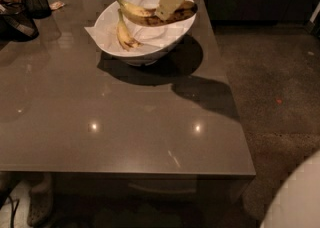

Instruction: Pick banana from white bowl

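Grey table [125,137], white bowl [150,56]: banana [136,12] spans left-right, stem left, under gripper [165,12].

Two bananas, one long brown-streaked banana [145,16] and one stubbier banana [124,34], one white bowl [150,54], one table [125,122], one gripper [169,3] low over the bowl's far rim.

The long, slim yellow banana [135,12] lies across the far half of the white bowl [145,54], stem at 10 o'clock, brown-streaked end at 2 o'clock. The paper-lined bowl sits at 12 o'clock on the counter [125,132]. The gripper [166,8] hangs over the banana at 1 o'clock.
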You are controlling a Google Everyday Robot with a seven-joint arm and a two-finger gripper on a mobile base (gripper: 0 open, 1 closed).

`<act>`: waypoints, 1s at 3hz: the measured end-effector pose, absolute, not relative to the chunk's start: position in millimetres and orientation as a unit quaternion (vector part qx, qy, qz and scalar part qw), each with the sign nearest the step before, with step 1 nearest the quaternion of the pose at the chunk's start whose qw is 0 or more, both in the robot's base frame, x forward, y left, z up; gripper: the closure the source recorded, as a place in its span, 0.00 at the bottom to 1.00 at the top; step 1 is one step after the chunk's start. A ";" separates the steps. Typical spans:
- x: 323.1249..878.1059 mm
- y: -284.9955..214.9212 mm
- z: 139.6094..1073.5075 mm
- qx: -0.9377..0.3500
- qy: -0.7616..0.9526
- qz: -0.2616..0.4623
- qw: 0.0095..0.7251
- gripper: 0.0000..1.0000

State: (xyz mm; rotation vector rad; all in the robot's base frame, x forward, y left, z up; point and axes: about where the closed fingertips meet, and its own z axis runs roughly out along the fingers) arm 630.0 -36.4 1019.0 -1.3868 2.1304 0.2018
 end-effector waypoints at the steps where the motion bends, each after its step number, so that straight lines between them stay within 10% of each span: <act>1: 605.4 -41.4 1020.1 -0.508 0.810 0.090 0.279 1.00; 3: 581.0 -45.5 1020.7 -0.496 0.820 0.103 0.267 1.00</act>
